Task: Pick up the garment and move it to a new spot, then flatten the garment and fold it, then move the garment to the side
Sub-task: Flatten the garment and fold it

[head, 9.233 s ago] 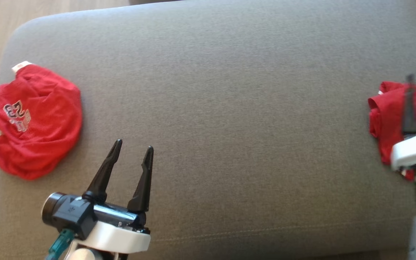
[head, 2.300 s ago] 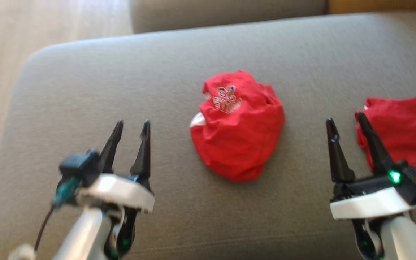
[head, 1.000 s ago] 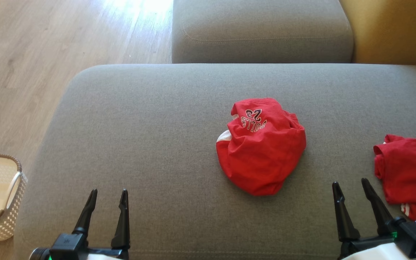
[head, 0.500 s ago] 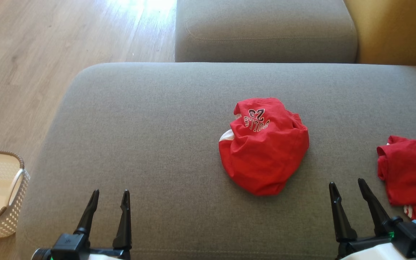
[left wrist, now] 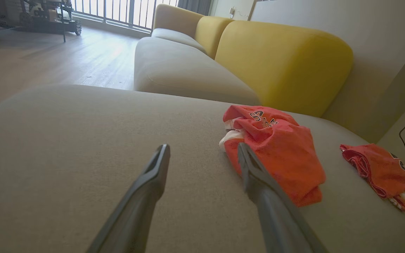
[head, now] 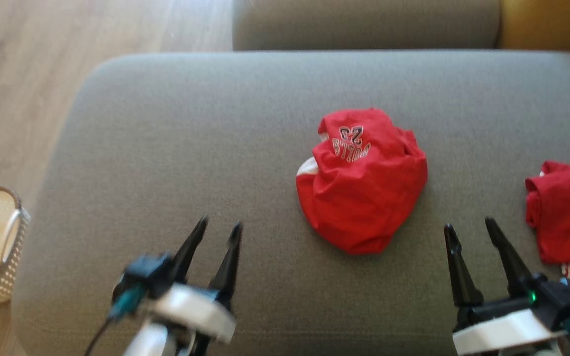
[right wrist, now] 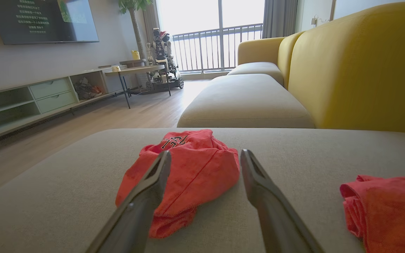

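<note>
Step in hand, as I judge it: starting to flatten the jersey. The red jersey [head: 361, 183] is not yet gripped.

**Position.** The jersey lies crumpled on the grey seat cushion [head: 166, 123], in the gap between the two grippers and beyond both sets of tips.
- Left gripper [head: 220, 225]: the jersey is ahead and off to the right. In the left wrist view its near-left edge sits just past the right-hand finger.
- Right gripper [head: 468, 225]: the jersey is ahead and off to the left. In the right wrist view it sits behind the left-hand finger.
- Neither gripper touches the cloth. The right one looks slightly nearer, though the margin is small.

**Long axis.** The bundle is a rough oval, longer in the away-and-back direction, so roughly in line with the fingers. The end with the print [head: 351, 143] is far and the rounded end is near.

**Fingers.** Both pairs are spread wide and hold nothing. The left gripper is smeared in the head view.

**Materials.**
- The jersey is thin, soft cloth, loosely creased, with white trim [head: 308, 167] showing at its left edge. The lettering is black and white and reads upside down.
- The cushion is a tight matte weave with rounded corners. It probably gives a little under pressure.
- The fingers are dark, long and tapered to narrow tips.

A second red garment [head: 567, 212] lies just right of the right gripper's fingers, well apart from the jersey. It is easy to catch by mistake.
</note>
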`<state>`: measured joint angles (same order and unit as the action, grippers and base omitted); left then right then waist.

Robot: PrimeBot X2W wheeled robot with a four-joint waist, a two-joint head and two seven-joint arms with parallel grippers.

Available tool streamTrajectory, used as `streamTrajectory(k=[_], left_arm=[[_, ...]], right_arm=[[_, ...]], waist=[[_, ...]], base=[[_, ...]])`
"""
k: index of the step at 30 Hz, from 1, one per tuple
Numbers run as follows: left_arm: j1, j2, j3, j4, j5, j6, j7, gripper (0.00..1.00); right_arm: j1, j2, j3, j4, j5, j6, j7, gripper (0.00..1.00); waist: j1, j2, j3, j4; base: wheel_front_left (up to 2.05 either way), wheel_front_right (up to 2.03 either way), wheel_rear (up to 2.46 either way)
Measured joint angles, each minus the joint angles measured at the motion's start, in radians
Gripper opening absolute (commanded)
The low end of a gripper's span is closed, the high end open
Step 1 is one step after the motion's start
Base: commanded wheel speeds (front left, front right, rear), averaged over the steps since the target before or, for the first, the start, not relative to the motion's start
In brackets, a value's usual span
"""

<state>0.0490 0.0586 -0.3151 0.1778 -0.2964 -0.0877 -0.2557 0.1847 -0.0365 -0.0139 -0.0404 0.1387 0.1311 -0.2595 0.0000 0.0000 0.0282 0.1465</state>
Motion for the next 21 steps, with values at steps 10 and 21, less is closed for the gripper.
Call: streamTrajectory(k=[10,21], left_arm=[[-0.458,-0.007,-0.273,0.289,-0.332,-0.036,0.000,1.00],[-0.610,-0.018,-0.368,0.616,-0.402,0.065,0.063,1.00]], right_arm=[[-0.142,-0.002,0.008,-0.017,-0.016,0.000,0.000,1.00],[-0.183,-0.002,0.001,-0.051,0.004,0.000,0.000,1.00]], waist=[[0.0000,0.0000,0.144,-0.083],[0.0000,0.0000,0.234,-0.230]], base=[[0.00,0.00,0.00],[0.00,0.00,0.00]])
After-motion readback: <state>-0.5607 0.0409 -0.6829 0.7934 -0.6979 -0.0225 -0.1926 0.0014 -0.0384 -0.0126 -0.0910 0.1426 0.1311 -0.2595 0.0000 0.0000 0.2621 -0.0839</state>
